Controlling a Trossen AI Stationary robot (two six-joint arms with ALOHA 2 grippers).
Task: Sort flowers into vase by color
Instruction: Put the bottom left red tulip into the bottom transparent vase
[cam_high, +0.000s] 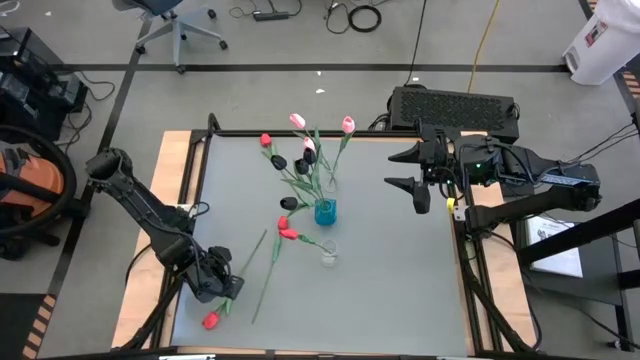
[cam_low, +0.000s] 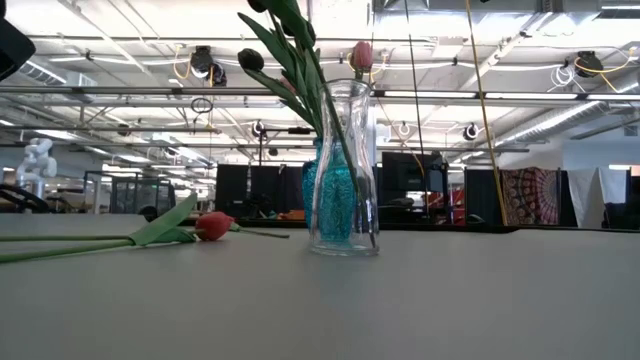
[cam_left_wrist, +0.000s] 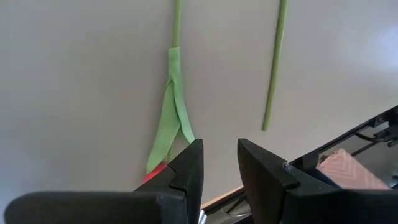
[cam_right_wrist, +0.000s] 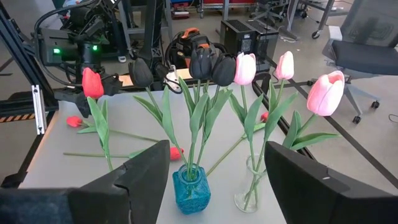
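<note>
From above, toward 7 o'clock of the blue vase (cam_high: 325, 212), the left gripper (cam_high: 224, 300) hangs just over a lying red tulip (cam_high: 211, 320). The right gripper (cam_high: 390, 170) waits at 2 o'clock, by the table's (cam_high: 400, 290) edge.

At table height, a clear vase (cam_low: 345, 170) stands before the blue one, and another red tulip (cam_low: 213, 225) lies at its 9 o'clock.

Past the left wrist, the claw's fingers (cam_left_wrist: 189, 168) are slightly parted, grasping nothing, one hiding part of the red head.

Past the right wrist, the claw is released, spread wide toward both vases' standing flowers (cam_right_wrist: 211, 65).
</note>
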